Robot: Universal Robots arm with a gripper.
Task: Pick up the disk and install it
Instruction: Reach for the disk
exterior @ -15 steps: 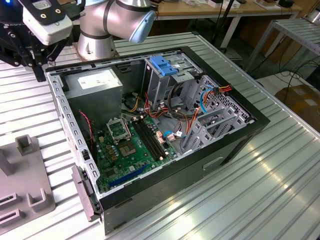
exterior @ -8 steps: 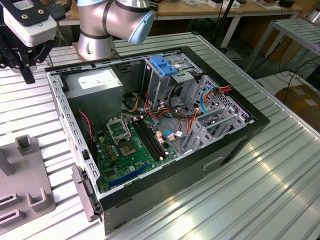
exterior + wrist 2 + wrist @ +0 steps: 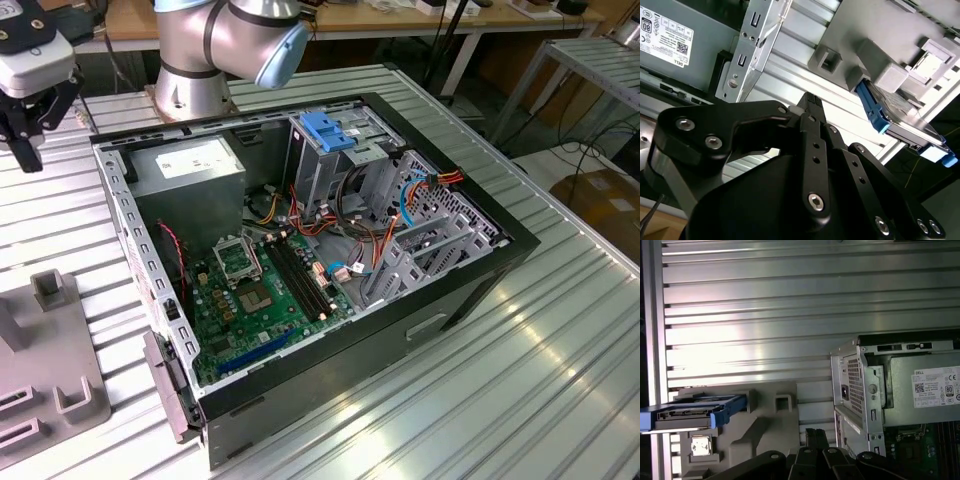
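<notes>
Counted one disk [image 3: 690,412]: a flat grey metal slab edged by a blue plastic frame. Found it outside the computer case [image 3: 470,300], standing on end in a grey fixture [image 3: 50,370] at the lower left of the exterior view, with one end jutting past the fixture's edge in both wrist views.

Noted the gripper [image 3: 30,150] at the upper left of the exterior view, over the ribbed counter [image 3: 790,300], near the fixture but apart from the disk and touching nothing. Saw its fingers [image 3: 812,130] pressed together with nothing between them.

Judged the disk stiff and fairly heavy for so flat a thing, with smooth metal faces likely to slip under a light pinch. Judged it sensitive to shock as well, so not to be knocked or dropped. Reckoned the blue frame the softer part, apt to flex a little. Reckoned the best hold to lie across the two long blue edges at the jutting end, clear of the fixture's raised blocks.

Counted besides: one arm [image 3: 230,40], one gripper, one fixture, one case with its side off, one power supply [image 3: 190,165], one circuit board [image 3: 260,290], one drive cage [image 3: 335,175] and one blue latch [image 3: 325,130] on top of it. Judged the task barely begun, with the disk not yet lifted.
</notes>
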